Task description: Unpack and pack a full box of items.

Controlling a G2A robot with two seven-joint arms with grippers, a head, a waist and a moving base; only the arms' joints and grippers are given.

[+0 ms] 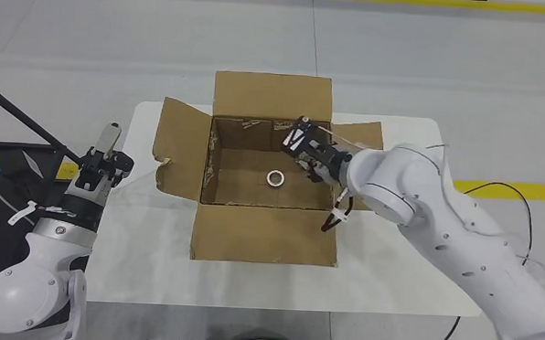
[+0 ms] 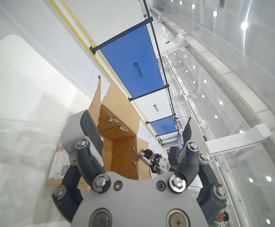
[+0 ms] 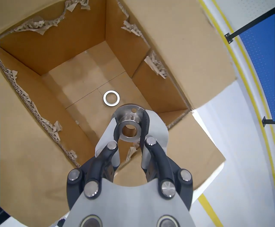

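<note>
Flanged metal bushing (image 3: 129, 129) was clamped in the right gripper (image 3: 130, 119). The fingers were narrowed across the sides of its hub, with the flange at the far end, toward the box floor. The bore ran roughly along the gripper's own length and was open to the wrist camera.

The held part hung inside the mouth of the open cardboard box (image 1: 265, 234), close to the wall on the right arm's side. In the top view, the right gripper (image 1: 303, 146) sat over that wall's inner edge.

One flat metal ring (image 3: 111, 98) lay flat on the box floor, just beyond the flange, toward the box centre and apart from the bushing. It is also seen in the top view (image 1: 275, 178).

Judgement: the bushing was either coming out or going in, and these views did not settle which. Either way the move runs along the vertical. The near wall and its torn flap edges are the things to clear.

Left gripper (image 1: 112, 137) was spread wide and carrying nothing. It sat off the counter's left edge, well apart from the box, so the right arm was plainly the nearer.

The counter (image 1: 405, 267) had a white cover, and the box stood mid-surface with all flaps folded out. The room had pale floor with a yellow line (image 1: 505, 188), and blue and white panels (image 2: 133, 64) beyond.
</note>
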